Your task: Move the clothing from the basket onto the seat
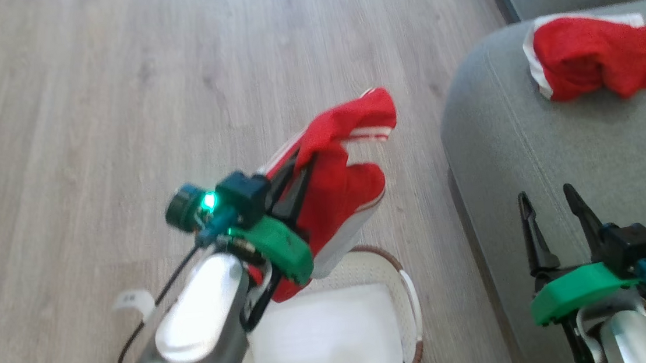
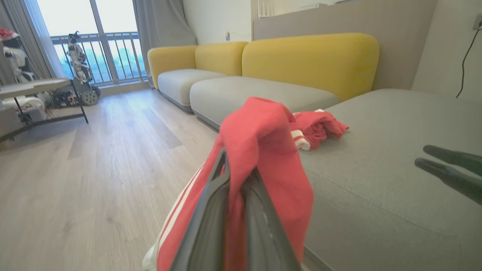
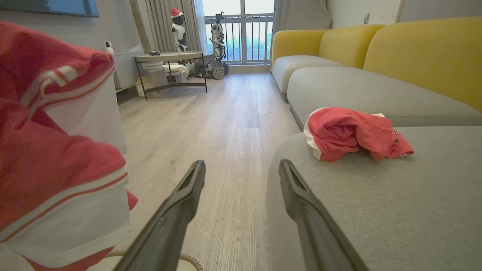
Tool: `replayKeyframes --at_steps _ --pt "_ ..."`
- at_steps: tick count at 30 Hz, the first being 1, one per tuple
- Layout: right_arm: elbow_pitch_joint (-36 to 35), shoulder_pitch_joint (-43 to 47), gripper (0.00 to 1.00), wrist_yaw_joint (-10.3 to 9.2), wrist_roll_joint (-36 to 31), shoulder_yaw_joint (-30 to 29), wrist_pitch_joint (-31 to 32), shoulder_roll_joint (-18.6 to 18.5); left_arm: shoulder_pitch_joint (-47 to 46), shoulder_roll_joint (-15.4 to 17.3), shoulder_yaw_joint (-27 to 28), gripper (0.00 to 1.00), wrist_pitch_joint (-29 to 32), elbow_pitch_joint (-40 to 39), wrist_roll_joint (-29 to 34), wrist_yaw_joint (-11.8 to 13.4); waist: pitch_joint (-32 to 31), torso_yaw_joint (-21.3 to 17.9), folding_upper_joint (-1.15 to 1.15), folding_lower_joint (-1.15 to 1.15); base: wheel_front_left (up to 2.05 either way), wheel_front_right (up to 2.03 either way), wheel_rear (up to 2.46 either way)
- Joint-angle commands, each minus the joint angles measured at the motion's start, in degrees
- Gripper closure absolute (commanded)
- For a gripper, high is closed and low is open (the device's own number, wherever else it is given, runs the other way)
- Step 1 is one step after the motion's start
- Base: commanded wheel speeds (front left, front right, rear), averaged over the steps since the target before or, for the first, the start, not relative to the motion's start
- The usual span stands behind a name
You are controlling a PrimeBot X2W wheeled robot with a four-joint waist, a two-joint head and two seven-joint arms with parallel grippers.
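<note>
Left claw (image 1: 298, 175): the two dark fingers are pressed together on a red garment (image 1: 351, 167), with fabric pinched between them. In the left wrist view the cloth drapes over both fingers of the left claw (image 2: 238, 171), and the red garment (image 2: 263, 135) falls down either side, with white stripes on its lower left fold.

Position of held piece: it hangs from the claw in the air, above the far rim of the basket (image 1: 408, 291). Its lower white band and red hem overlap the rim in the head view; whether they touch cannot be told. It is left of the seat (image 1: 507, 148) and apart from its edge, with the wooden floor (image 1: 117, 106) behind it.

Right claw (image 1: 546, 196): fingers spread wide with nothing between them, poised over the near left part of the seat. The right wrist view shows the right claw (image 3: 241, 165) straddling the seat edge, with floor under one finger and the seat (image 3: 376, 210) under the other. The red garment (image 3: 56, 150) hangs close at left, and a strip of the basket's brown rim (image 3: 190, 259) shows below.

Second red garment (image 1: 593, 58): it lies crumpled on the seat with its white band on the left side, well ahead of the right claw and well apart from the held piece. It also shows from both wrists (image 2: 318, 126) (image 3: 354, 133).

Beyond: yellow backrests (image 3: 425, 56) behind the grey cushions
</note>
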Motion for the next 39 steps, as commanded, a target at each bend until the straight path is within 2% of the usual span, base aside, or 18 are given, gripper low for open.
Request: replayKeyframes --at_steps 1,12,23,33,39 --pt "-1.48 -1.46 0.0 -0.02 0.4 1.92 -0.38 -0.28 -5.68 0.19 1.53 1.0 0.07 -2.56 -0.63 -0.21 -2.58 1.22 -0.01 0.01 0.0 0.0 0.0" --pt "-0.32 -2.85 0.0 -0.02 0.34 7.41 -0.38 -0.28 -13.33 0.18 -3.28 1.0 1.1 -3.29 -5.17 -0.32 -5.93 1.95 -0.01 0.01 0.0 0.0 0.0" --pt "2.1 -6.92 0.0 -0.02 -0.86 13.77 -0.38 -0.37 -14.06 0.17 -8.5 1.0 0.64 -4.2 -8.57 0.79 -7.33 3.28 -0.01 0.01 0.0 0.0 0.0" --pt "6.38 -11.92 0.0 -0.02 4.85 19.1 -0.38 -5.02 -13.95 0.17 -10.98 1.0 0.14 -5.59 -10.1 1.73 -7.46 4.75 -0.01 0.01 0.0 0.0 0.0" --pt "8.73 -14.52 0.0 -0.02 9.0 20.37 -0.38 -5.93 -14.27 0.17 -11.52 1.0 0.05 -5.95 -10.32 2.02 -7.21 5.21 -0.01 0.01 0.0 0.0 0.0"
